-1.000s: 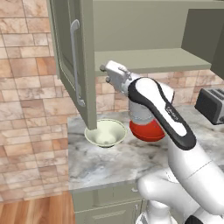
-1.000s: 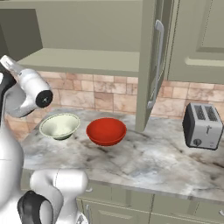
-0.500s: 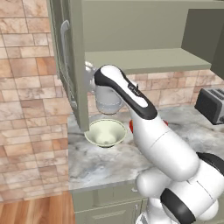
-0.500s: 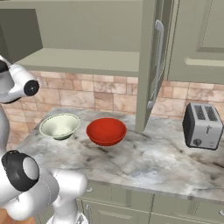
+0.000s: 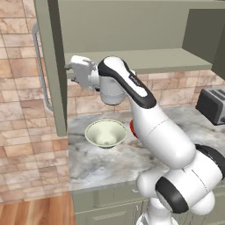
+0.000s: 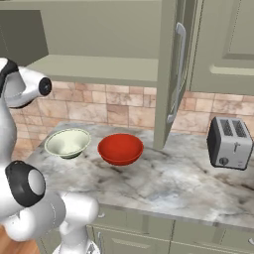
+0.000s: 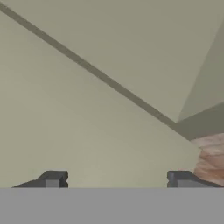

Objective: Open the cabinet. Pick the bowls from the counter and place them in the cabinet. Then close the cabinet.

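Bowls: two on counter (image 6: 163, 183), one cream (image 5: 105, 133), one red (image 6: 120, 148). Tool (image 7: 116, 180) spread wide, empty, facing cabinet (image 7: 87, 131) interior.

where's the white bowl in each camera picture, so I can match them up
Left base view: white bowl left of centre on the counter, below the arm.
Right base view: far left on the counter, beside the red bowl.
Hand view: not in it.
Shared landmark: the toaster.
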Tool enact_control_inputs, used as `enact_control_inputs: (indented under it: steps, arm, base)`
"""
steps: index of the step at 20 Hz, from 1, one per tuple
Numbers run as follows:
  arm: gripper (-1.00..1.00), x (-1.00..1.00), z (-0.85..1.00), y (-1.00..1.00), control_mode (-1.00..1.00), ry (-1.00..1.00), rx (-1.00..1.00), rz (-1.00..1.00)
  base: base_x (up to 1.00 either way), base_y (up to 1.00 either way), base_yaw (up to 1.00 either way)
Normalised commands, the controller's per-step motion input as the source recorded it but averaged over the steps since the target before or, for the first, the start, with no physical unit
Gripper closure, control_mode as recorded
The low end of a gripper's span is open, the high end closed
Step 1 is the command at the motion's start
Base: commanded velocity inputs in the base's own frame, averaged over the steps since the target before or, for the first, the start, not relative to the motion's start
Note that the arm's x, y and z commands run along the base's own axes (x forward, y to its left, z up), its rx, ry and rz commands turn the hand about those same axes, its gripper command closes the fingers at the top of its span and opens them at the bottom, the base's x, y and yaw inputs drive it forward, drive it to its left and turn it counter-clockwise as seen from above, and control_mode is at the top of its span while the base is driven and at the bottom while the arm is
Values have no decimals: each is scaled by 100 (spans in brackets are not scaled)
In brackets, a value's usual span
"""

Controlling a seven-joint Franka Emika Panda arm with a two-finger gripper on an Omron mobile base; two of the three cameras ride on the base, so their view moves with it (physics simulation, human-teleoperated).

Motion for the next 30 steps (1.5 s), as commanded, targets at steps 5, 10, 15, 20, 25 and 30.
enact_control_inputs:
  steps: [5, 10, 15, 20, 25, 30]
  arm:
    - [-100, 0, 33, -24, -100, 4, -11, 2]
    - [-100, -29, 8, -9, -100, 17, -41, -11]
    - [-100, -54, 0, -46, -100, 31, -41, -29]
    - [-100, -46, 0, -97, -100, 33, -16, -31]
    - [-100, -31, -26, -88, -100, 30, -10, -33]
    - [-100, -15, -68, -48, -100, 12, -24, -27]
  base:
    - [0, 0, 0]
    - [0, 0, 0]
    - [0, 0, 0]
    - [0, 0, 0]
    - [0, 0, 0]
    - [0, 0, 0]
